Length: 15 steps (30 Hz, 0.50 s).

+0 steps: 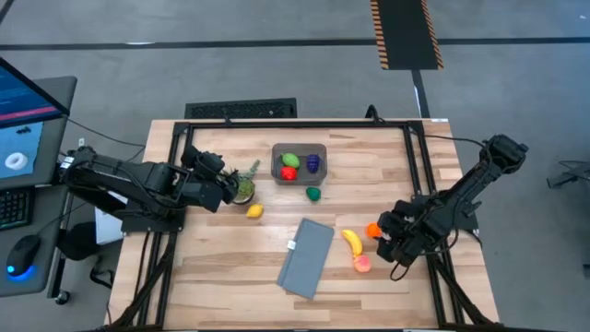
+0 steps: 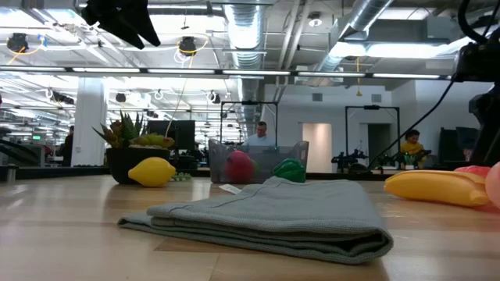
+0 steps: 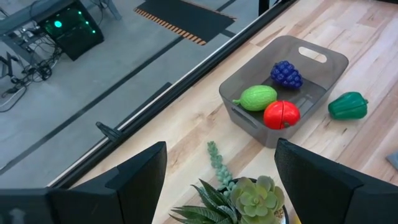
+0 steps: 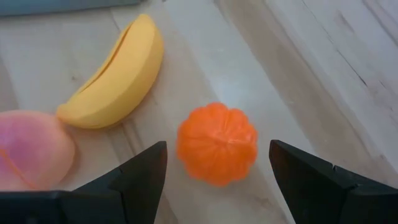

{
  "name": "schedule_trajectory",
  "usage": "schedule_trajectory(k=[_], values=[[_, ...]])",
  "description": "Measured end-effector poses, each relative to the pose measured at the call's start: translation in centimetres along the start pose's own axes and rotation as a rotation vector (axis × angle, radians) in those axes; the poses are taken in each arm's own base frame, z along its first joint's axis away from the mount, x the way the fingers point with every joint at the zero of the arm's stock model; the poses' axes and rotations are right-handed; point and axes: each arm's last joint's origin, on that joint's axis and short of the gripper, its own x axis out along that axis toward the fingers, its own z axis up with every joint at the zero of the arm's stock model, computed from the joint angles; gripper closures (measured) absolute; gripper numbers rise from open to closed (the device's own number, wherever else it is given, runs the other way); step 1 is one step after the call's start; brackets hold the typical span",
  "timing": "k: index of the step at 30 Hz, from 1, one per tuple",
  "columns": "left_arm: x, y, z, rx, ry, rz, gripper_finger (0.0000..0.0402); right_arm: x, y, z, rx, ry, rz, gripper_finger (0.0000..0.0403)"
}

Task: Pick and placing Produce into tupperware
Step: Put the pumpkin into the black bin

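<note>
The smoky tupperware stands at the table's far middle and holds a light green piece, a red one and a purple one. A dark green pepper and a yellow lemon lie on the table near it. At the right lie a banana, a pink fruit and an orange fruit. My right gripper hangs open just over the orange fruit, one finger on either side, touching nothing. My left gripper waits open above the plant.
A spiky potted plant stands under the left gripper, beside the lemon. A folded grey cloth lies in the near middle, left of the banana. Black frame rails run along the table's sides. People show in the room behind.
</note>
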Motion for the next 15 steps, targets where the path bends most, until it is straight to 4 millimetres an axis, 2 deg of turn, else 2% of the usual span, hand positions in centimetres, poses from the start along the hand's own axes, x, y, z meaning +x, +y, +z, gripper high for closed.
schedule_trajectory(k=[9,15], values=[[0.0,0.0,0.0,0.000,0.003,-0.004,0.0113,0.4,-0.2,0.6,-0.003,-0.002,-0.007,0.0098],[0.0,0.0,0.0,0.000,0.010,-0.011,0.0113,1.6,-0.1,0.1,0.047,0.028,0.086,0.0098]])
